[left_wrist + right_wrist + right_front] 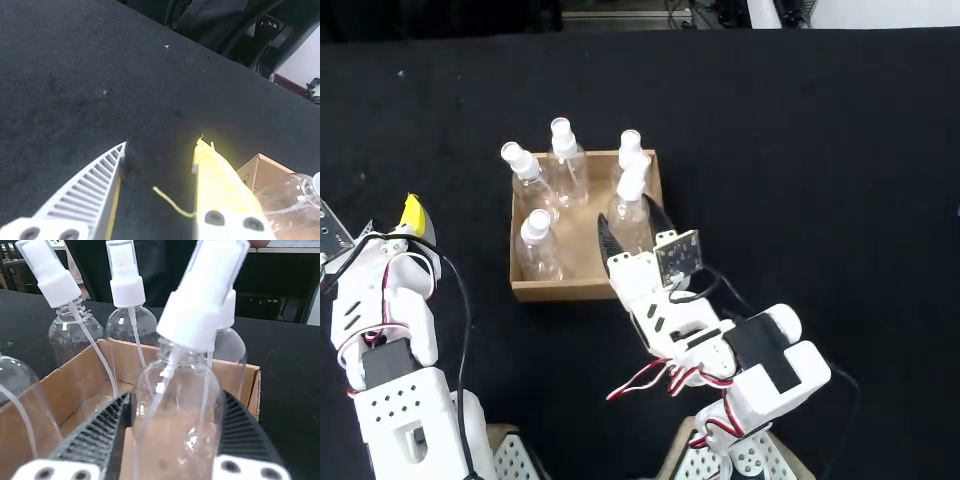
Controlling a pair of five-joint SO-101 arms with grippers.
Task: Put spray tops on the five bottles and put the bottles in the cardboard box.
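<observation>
The cardboard box sits mid-table with clear bottles standing in it, each with a white spray top: two at the back left, one at the back right and one at the front left. A further bottle stands in the box's right side, its spray top tilted. My right gripper is shut on this bottle; a black finger presses each side. My left gripper stands open and empty over the black cloth, left of the box.
Black cloth covers the table all round the box. In the left wrist view a box corner and one bottle lie just past the yellow finger. Both arm bases stand at the near edge.
</observation>
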